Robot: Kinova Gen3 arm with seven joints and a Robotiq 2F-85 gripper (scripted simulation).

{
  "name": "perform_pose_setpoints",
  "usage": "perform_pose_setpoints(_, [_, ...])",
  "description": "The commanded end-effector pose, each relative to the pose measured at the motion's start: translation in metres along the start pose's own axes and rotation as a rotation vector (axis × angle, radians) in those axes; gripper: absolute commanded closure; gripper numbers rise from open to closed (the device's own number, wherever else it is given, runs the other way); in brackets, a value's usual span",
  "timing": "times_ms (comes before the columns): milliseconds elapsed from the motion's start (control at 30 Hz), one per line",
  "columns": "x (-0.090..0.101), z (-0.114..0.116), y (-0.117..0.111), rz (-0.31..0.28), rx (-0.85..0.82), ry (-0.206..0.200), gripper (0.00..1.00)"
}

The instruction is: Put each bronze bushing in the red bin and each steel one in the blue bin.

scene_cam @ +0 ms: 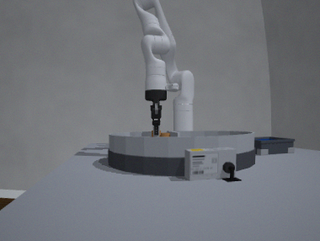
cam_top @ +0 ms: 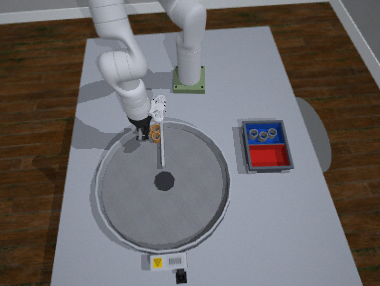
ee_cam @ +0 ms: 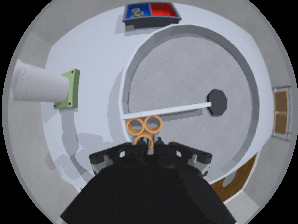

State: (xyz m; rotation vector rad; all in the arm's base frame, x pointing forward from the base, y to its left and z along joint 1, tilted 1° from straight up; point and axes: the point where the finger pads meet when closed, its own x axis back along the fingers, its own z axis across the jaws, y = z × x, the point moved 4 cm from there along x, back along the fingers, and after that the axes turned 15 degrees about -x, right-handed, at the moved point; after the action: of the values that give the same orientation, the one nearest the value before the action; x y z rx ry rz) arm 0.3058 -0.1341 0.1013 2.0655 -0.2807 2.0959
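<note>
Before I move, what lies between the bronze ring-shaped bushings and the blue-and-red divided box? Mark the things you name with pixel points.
A straight white bar (cam_top: pixel 162 150) (ee_cam: pixel 170 110), then grey turntable floor (cam_top: pixel 195 200) (ee_cam: pixel 180 70), its raised rim (cam_top: pixel 228 180) (scene_cam: pixel 181 144) (ee_cam: pixel 128 70) and some tabletop (cam_top: pixel 237 210) (scene_cam: pixel 147 206) (ee_cam: pixel 100 55). Top view shows it.

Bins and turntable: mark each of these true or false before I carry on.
1. Three steel bushings are in the blue bin. True.
2. The red bin holds one bushing. False: it holds none.
3. Three bronze bushings are grouped beside the white bar. True.
4. The end effector is over the bins. False: it is down at the bronze bushings, near the turntable's rim.
</note>
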Motion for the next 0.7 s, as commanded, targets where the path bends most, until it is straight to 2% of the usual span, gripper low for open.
perform_pose_setpoints(0, [0.0017, 0.0001, 0.0003, -0.001, -0.001, 0.001, 1.00])
perform_pose_setpoints(667, [0.0078, 0.0001, 0.0003, -0.001, -0.001, 0.001, 1.00])
